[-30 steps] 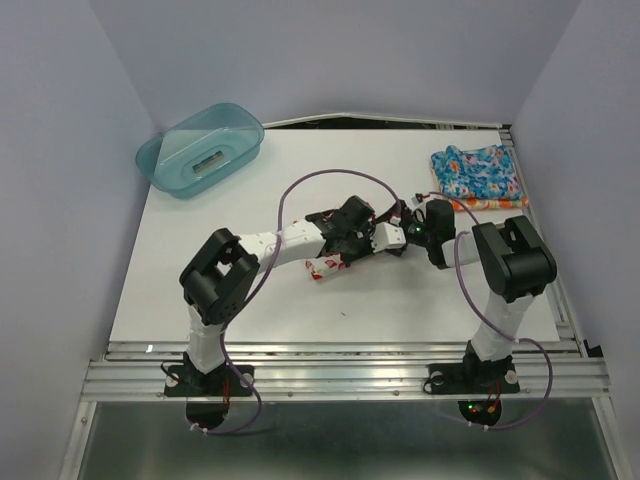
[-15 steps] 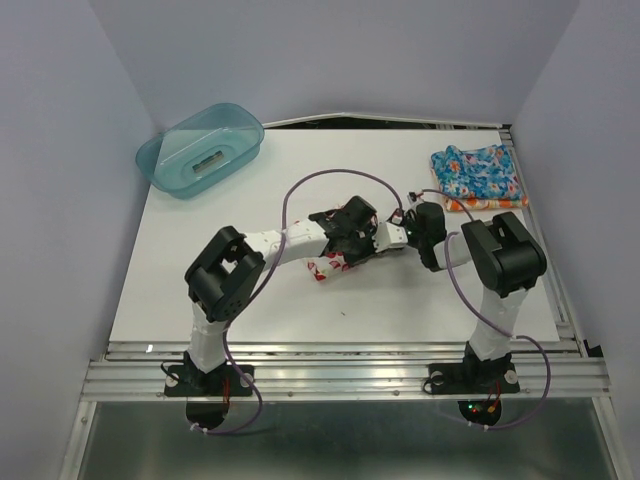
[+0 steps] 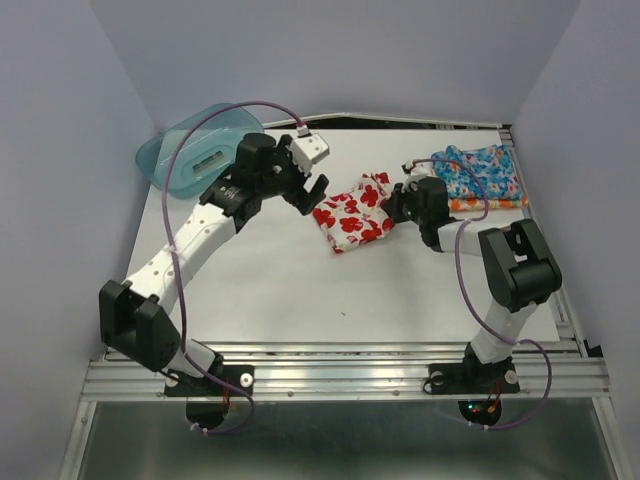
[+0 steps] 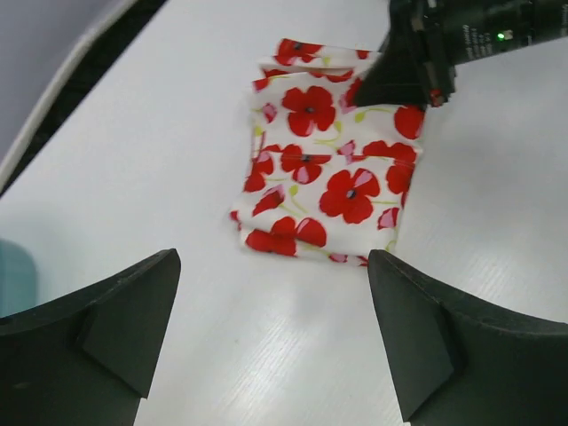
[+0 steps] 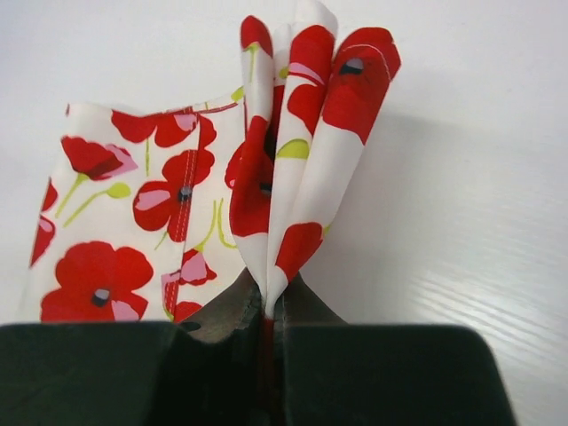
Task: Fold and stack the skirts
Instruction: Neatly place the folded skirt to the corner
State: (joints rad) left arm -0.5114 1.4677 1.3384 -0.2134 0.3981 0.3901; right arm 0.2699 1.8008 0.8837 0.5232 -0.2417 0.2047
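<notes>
At the near edge of the table (image 3: 290, 300) — a smooth, matt white board — both arms are bolted to a ribbed metal rail, with thin purple cables looping off them. Farther in, a little right of the table's middle, lies the white skirt with red poppies (image 3: 355, 212). It is thin printed cloth folded into a roughly rectangular packet, its layered edges showing along one side.

The right gripper (image 3: 393, 207) has its black fingers pressed together on the packet's right-hand edge. In the right wrist view the cloth bunches into several upright pleats rising from the pinch. The left gripper (image 3: 311, 192) hangs just off the packet's left side, clear of the cloth, its two blunt black fingers (image 4: 115, 328) spread wide with nothing between them.

At the far right corner the blue skirt (image 3: 480, 170), crowded with multicoloured flowers, lies folded on top of the orange-yellow skirt (image 3: 490, 204) — only a narrow strip of that one shows along the stack's near edge. The right arm's wrist sits between this stack and the poppy packet.

At the far left corner stands a translucent teal tub (image 3: 160, 160), rounded and shallow, the pale table showing through it. The left arm's forearm crosses in front of its right end.
</notes>
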